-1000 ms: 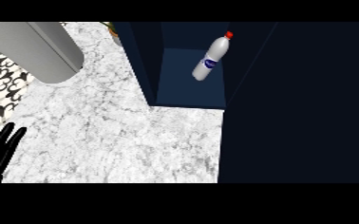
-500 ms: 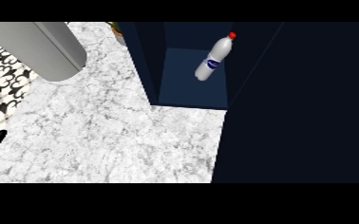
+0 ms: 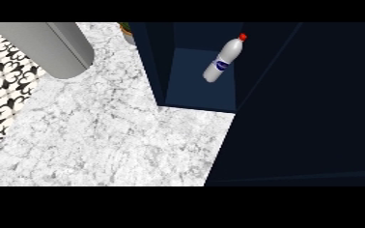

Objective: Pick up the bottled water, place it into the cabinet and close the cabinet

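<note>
Bottle (image 3: 224, 61) seen standing inside the open cabinet (image 3: 203, 84), on the marble bench (image 3: 107, 135).

The white bottle, red-capped and blue-labelled, is set on the cabinet's blue floor, close to its right wall and tilted in the view; the dark door (image 3: 299, 106) is seen to the right, not shut; a grey rounded shape (image 3: 53, 48) is seen at the bench's upper left, and patterned tiles (image 3: 14, 77) at the left edge; neither hand is shown, so the state of the fingers cannot be told.
</note>
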